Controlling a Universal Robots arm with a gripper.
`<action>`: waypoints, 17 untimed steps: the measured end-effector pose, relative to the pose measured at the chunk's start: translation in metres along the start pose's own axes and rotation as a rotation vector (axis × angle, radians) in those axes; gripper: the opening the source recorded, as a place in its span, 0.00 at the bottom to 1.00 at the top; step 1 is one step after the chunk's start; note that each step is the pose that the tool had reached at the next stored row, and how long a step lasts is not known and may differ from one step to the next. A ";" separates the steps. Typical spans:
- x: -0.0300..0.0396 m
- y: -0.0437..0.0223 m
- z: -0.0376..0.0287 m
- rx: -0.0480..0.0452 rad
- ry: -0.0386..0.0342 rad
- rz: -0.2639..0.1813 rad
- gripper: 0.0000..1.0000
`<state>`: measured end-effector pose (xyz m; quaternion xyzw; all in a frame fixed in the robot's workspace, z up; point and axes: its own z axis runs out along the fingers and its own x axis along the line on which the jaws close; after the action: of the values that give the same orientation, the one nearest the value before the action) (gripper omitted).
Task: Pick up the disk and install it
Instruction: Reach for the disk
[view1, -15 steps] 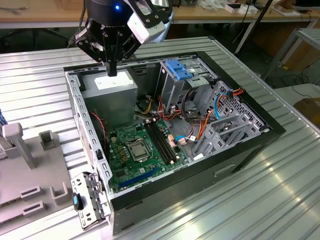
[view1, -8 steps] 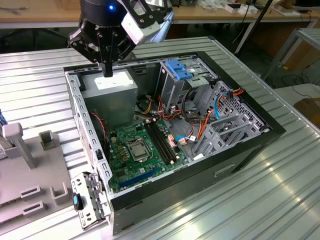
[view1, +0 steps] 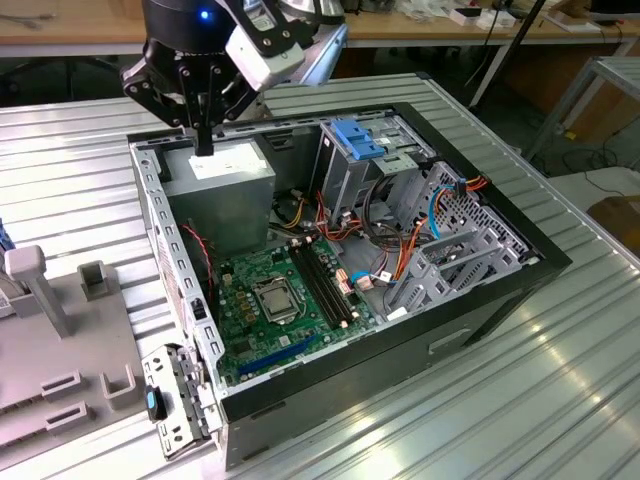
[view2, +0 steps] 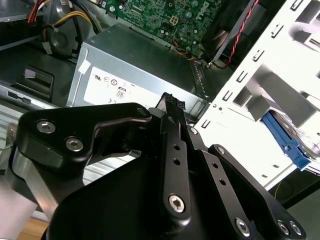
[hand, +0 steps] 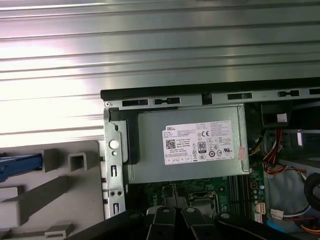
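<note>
Black two-finger gripper (view1: 205, 148) hung at the upper left of the exterior view, its fingers pressed together and holding nothing. Its tips pointed down just above the grey power supply (view1: 235, 185) in a far corner of the open computer case (view1: 430, 345). In the second wrist view the fingertips (view2: 172, 102) stood over the supply's white label.

The disk (hand: 20, 164), seen in the first wrist view as a bright blue carrier rail, lay outside the case on the grey fixture (view1: 60, 330) at the exterior view's left, well apart from the gripper. In the second wrist view the disk (view2: 286, 142) showed as a blue frame beyond the case's slotted metal wall. The drive body itself could not be made out.

Inside the case, the green motherboard (view1: 250, 320) with its CPU socket (view1: 275, 298) lay near the centre of the exterior view. A light-blue latch piece (view1: 355, 140) topped the metal drive cage (view1: 345, 185) to the right of the power supply, with orange, red and blue cables trailing beside it. The case rested on a ribbed metal table (view1: 560, 400).
</note>
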<state>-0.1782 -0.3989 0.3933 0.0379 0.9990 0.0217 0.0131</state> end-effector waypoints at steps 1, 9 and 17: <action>0.0012 -0.0001 0.0000 0.0000 0.0000 0.000 0.11; 0.0155 -0.0012 -0.0004 0.0000 0.0000 0.000 0.11; 0.0280 -0.0021 -0.0008 0.0000 0.0000 0.000 0.11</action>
<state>-0.2063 -0.3989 0.3933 0.0379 0.9990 0.0217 0.0131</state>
